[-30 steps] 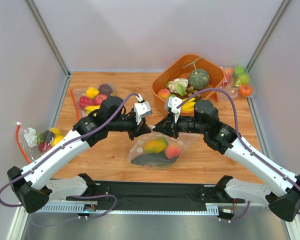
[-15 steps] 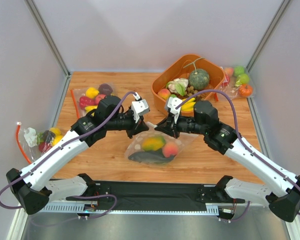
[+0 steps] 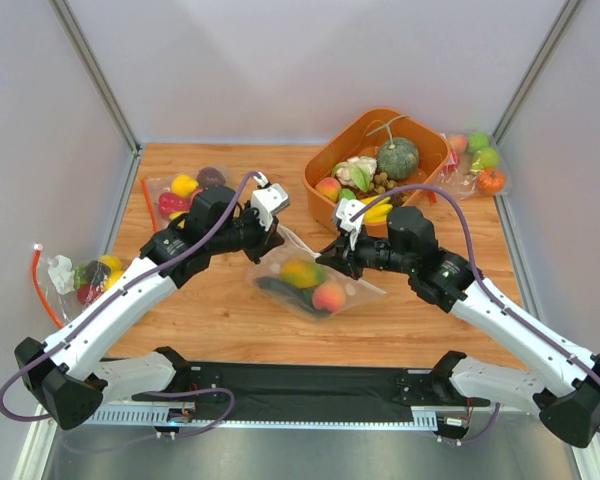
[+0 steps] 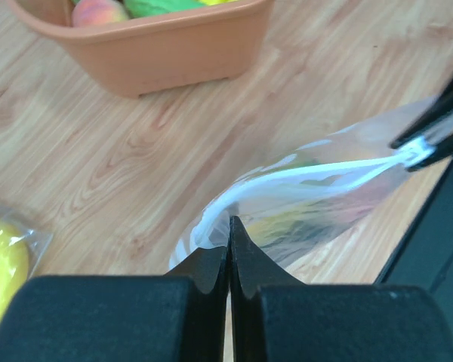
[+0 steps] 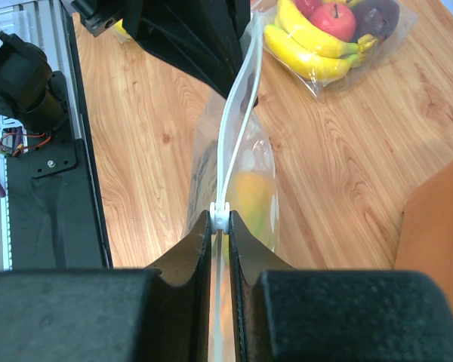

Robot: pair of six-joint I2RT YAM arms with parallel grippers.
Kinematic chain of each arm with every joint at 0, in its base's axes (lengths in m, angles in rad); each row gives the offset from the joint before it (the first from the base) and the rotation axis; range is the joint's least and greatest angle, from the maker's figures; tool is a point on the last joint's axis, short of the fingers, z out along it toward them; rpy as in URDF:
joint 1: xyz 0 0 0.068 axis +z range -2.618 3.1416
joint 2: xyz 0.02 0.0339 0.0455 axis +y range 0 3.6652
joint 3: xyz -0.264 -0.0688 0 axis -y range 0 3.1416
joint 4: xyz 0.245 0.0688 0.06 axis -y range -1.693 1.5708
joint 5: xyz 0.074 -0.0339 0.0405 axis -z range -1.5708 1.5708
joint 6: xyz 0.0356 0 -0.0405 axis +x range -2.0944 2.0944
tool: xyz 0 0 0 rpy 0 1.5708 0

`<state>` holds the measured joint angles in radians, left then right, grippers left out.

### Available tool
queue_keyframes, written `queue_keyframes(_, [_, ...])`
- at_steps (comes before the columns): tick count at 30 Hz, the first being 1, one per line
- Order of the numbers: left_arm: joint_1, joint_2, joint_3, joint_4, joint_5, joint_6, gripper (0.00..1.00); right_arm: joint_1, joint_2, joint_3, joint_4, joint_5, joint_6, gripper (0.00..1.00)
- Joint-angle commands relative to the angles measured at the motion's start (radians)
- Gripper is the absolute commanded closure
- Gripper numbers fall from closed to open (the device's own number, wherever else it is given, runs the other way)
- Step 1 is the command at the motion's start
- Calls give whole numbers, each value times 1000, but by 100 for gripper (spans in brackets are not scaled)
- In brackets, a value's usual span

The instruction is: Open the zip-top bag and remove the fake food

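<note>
Left gripper (image 4: 229, 228): jaws pressed together on the white strip at one end of the zip-top bag (image 4: 317, 204). Right gripper (image 5: 220, 220): jaws clamped on the strip's white slider. Bag stretched between both over the wooden table (image 3: 220, 310), fake food (image 3: 302, 272) inside, near the orange tub (image 3: 332, 148).

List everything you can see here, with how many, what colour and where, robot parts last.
zip-top bag: one, clear, mid-table, stretched between both grippers
fake food: three, yellow-orange, pink-orange, dark green, inside that bag
basin: one, orange, back right
pumpkin: one, grey-green, in the basin
fruit bags: three, clear, back left, far left, back right corner
table: one, light wood
left gripper: black, shut on the bag's rim
right gripper: black, shut on the bag's rim
</note>
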<state>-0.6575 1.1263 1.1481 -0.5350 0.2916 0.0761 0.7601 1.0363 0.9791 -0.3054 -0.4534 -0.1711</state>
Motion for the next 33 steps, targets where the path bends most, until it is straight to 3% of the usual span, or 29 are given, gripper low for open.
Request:
queue_keyframes(1, [39,20,27,-17,-185,-19,100,-2,-47,3,2,4,10,100])
queue_keyframes(22, [219,36,36,-37,-517,-142,100,-2,-91,-33,-49,71,15,100])
queue_keyframes(26, [240,24,36,-37,-539,-139,100,-2,-93,-34,-49,73,16,100])
queue_keyframes(28, [240,4,27,-22,-481,-116,100,-2,-90,-31,-50,67,15,100])
queue_keyframes(31, [240,-34,-2,30,-321,-87,100,-2,-81,-20,-49,44,15,88])
queue_keyframes(32, [240,-43,-14,52,-296,-81,100,-2,-78,-19,-47,32,15,73])
queue_keyframes(33, [240,-59,-17,59,-222,-78,100,-2,-78,-14,-44,27,15,67])
